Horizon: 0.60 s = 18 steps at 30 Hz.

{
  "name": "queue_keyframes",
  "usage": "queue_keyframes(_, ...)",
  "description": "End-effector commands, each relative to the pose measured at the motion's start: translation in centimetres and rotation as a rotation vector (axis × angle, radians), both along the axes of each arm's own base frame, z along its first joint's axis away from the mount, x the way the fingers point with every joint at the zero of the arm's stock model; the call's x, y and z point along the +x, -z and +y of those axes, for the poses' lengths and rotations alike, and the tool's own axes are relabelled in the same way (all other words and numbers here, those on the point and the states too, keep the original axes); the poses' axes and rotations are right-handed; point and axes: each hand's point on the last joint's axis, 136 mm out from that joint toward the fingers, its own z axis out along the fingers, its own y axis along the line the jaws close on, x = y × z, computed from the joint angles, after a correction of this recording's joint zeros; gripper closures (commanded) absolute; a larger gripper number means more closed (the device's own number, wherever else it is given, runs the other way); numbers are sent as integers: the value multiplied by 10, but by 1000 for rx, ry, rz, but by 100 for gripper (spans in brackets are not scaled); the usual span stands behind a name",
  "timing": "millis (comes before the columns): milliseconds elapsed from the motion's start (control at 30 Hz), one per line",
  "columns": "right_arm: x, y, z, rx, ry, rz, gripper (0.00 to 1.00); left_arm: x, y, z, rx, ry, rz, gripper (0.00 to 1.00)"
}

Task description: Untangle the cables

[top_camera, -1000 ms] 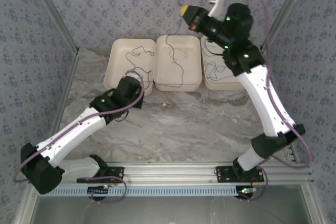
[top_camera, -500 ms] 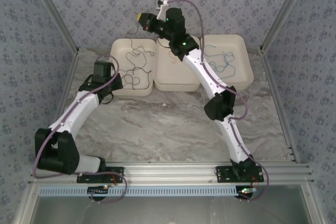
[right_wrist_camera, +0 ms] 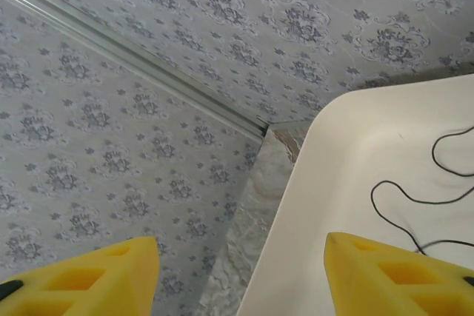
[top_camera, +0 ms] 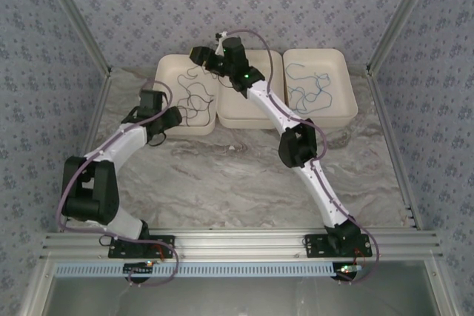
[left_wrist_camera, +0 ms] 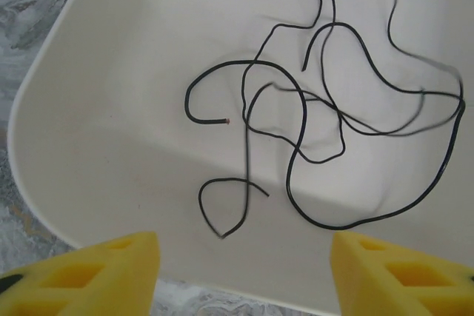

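On the marble bench (top_camera: pixel 222 175), the left tool (left_wrist_camera: pixel 244 275) hangs over the near left corner of the left tray (top_camera: pixel 167 72). Its yellow fingers (left_wrist_camera: pixel 89 275) are set wide with nothing between them. In that white tray lie the black cables (left_wrist_camera: pixel 302 112), thin limp strands looping over one another in a loose snarl. One small loop lies nearest the tool, and one cut end shows a coppery tip. The middle tray (top_camera: pixel 248 112) sits just beside it, under the right arm. The blue cables (top_camera: pixel 307 90) curl in the right tray (top_camera: pixel 346 109) by the bench's far edge. The right tool (right_wrist_camera: pixel 241 279) is over the left tray's far edge, fingers wide and empty, facing the wallpapered wall (right_wrist_camera: pixel 148 72).
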Motion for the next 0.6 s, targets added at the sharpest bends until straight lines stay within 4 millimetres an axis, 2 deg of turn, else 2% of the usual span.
queue_keyframes(0,-14,-52,-12,-21,-16,-80,36,-3,-29,4,-39,-32,-81,34)
queue_keyframes(100,-25,-65,-19,-80,-6,-94,38,-10,-40,1,-49,-18,-98,32)
queue_keyframes(233,-52,-93,-38,-201,95,-220,39,-30,-59,5,-16,-25,-125,30)
queue_keyframes(300,-64,-104,-60,-213,155,-257,38,-41,-66,9,-19,-31,-139,29)
queue_keyframes(400,-81,-107,-104,-269,246,-271,39,-60,-73,12,-30,-29,-157,29)
queue_keyframes(500,-113,-107,-147,-337,314,-294,38,-79,-77,19,-82,-55,-194,28)
queue_keyframes(567,-139,-98,-183,-398,378,-288,37,-92,-80,25,-123,-81,-227,28)
